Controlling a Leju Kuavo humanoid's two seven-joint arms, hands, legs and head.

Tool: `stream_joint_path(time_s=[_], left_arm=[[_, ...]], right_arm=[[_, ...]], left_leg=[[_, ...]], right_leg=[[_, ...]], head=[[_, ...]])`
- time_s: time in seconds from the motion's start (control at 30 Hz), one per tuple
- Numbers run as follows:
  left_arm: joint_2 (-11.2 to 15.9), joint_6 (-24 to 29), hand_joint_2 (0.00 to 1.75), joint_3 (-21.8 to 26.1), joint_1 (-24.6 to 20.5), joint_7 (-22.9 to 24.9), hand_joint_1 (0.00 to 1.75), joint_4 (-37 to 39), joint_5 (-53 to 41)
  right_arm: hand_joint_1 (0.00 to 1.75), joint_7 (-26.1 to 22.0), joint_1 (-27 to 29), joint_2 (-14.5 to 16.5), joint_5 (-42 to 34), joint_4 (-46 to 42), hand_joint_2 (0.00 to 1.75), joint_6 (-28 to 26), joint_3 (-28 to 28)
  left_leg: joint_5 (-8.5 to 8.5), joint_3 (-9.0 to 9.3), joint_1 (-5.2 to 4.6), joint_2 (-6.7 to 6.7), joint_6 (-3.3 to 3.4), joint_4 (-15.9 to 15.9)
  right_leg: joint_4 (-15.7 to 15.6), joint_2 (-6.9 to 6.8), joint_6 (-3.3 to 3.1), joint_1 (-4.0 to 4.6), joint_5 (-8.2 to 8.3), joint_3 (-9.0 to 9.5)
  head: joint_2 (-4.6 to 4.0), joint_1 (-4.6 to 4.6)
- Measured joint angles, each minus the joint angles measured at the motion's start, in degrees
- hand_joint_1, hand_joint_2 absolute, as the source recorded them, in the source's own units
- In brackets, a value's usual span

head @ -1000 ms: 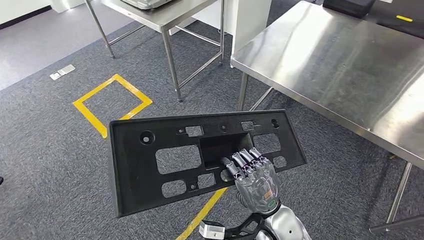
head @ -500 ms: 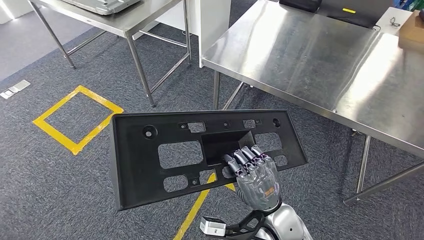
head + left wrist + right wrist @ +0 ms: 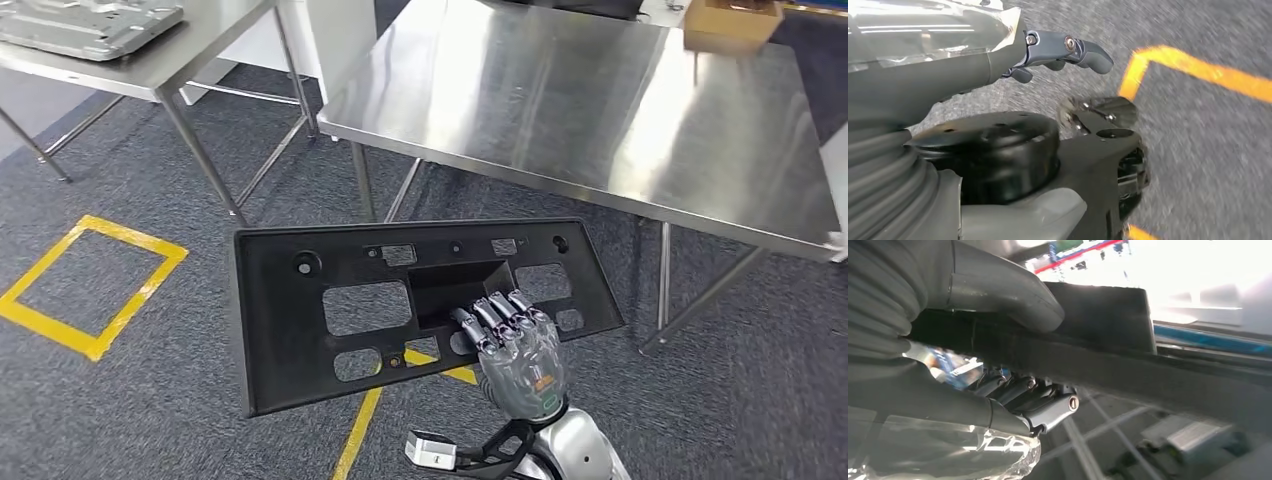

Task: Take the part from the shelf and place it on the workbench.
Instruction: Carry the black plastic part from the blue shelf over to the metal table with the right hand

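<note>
**benchrat:** So where's the right hand [image 3: 517,355] at?

**kuavo_fan:** Clamped on the black part [image 3: 400,305]. From the head view its fingers [image 3: 495,315] hook over the lip of the rectangular pocket in the middle of the panel, near the lower edge. The right wrist view backs that up: thick grey thumb [image 3: 1008,287] on one face of the part's edge, silver-grey fingers curled against the other face. Solid grasp.

**benchrat:** And the part itself?

**kuavo_fan:** Long flat black plastic panel with a bunch of cutouts and small holes, held up in the air in front of the robot, above the grey carpet [image 3: 120,400]. It's tilted a bit, left end lower. Not touching the workbench [image 3: 600,110]; the steel top sits beyond the part's far edge.

**benchrat:** Left hand?

**kuavo_fan:** The left hand [image 3: 1058,50] shows in its own wrist view, hanging over the carpet with nothing in it. One dark finger sticks out fairly straight, but the shot is blurry, so whether the rest are spread or curled I can't tell.

**benchrat:** Anything else around?

**kuavo_fan:** Yellow floor tape [image 3: 90,290], a second steel table [image 3: 150,60] on the left carrying a grey metal tray thing [image 3: 85,25], and a cardboard box [image 3: 730,22] at the workbench's far corner.
</note>
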Motion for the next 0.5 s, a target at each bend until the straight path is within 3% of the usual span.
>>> stream_joint_path(time_s=[0.07,0.1,0.13,0.17,0.27,0.3,0.37,0.43,0.5], left_arm=[[0.07,-0.09,1.75,-0.01,0.09,-0.1,0.0,0.01,-0.04],[0.11,-0.19,1.75,-0.01,0.12,-0.17,0.0,0.01,-0.09],[0.15,-0.32,1.75,-0.01,0.15,-0.26,0.0,0.01,-0.13],[0.17,-0.45,1.75,-0.01,0.16,-0.37,0.0,0.0,-0.16],[0.2,-0.8,1.75,-0.02,0.12,-0.91,0.0,0.0,-0.26],[0.2,-0.97,1.75,-0.04,0.04,-1.1,0.0,0.01,-0.32],[0.2,-1.55,1.75,-0.16,-0.16,-1.39,0.0,0.01,-0.56],[0.15,-2.15,1.75,-0.3,-0.21,-1.68,0.0,0.01,-0.85],[0.1,-2.65,1.75,-0.38,-0.11,-1.97,0.0,0.01,-1.18]], right_arm=[[1.75,0.24,-0.08,0.04,0.09,0.12,1.75,0.37,-0.09],[1.75,0.4,-0.08,0.03,0.14,0.26,1.75,0.66,-0.21],[1.75,0.57,-0.07,0.01,0.15,0.45,1.75,0.95,-0.42],[1.75,0.76,-0.11,-0.01,0.11,0.68,1.75,1.26,-0.71],[1.75,1.09,-0.68,0.01,-0.27,1.44,1.75,2.13,-1.64],[1.75,1.16,-0.99,0.04,-0.45,1.74,1.75,2.39,-1.99],[1.75,1.43,-1.7,0.08,-0.57,2.5,1.75,3.03,-2.97],[1.75,1.91,-2.56,0.06,-0.1,3.53,1.75,3.73,-4.3],[1.75,2.27,-3.82,0.04,0.73,5.02,1.75,4.31,-5.87]], left_leg=[[-3.79,-3.41,0.01,-2.33,-0.21,7.54],[-4.69,-4.77,0.01,-2.71,-0.25,10.33],[-4.45,-5.3,0.03,-2.87,-0.23,11.26],[-3.02,-4.66,0.1,-3.06,-0.17,9.77],[2.55,0.15,0.51,-5.03,0.1,-0.88],[3.19,0.94,0.51,-5.62,0.24,-3.05],[3.23,1.07,0.13,-5.71,0.87,-4.33],[3.82,1.31,-0.01,-5.13,2.01,-4.8],[4.44,1.47,0.06,-4.42,2.92,-5.25]], right_leg=[[0.02,1.27,-0.41,0.2,0.13,-0.17],[0.04,1.98,-0.5,0.28,0.16,-0.22],[0.06,2.76,-0.49,0.31,0.16,-0.22],[0.1,3.57,-0.47,0.3,0.17,-0.17],[0.46,5.53,-0.26,0.42,0.18,-0.22],[0.58,5.91,-0.06,0.53,0.19,-0.41],[0.48,6.53,0.7,0.76,0.38,-0.85],[0.81,5.84,1.41,0.78,0.26,-1.46],[4.88,3.46,1.34,0.84,-1.85,-3.51]], head=[[-0.01,-0.19],[0.0,-0.2],[0.0,-0.21],[0.0,-0.2],[0.0,-0.21],[0.0,-0.17],[0.0,-0.13],[0.0,-0.02],[0.0,0.26]])
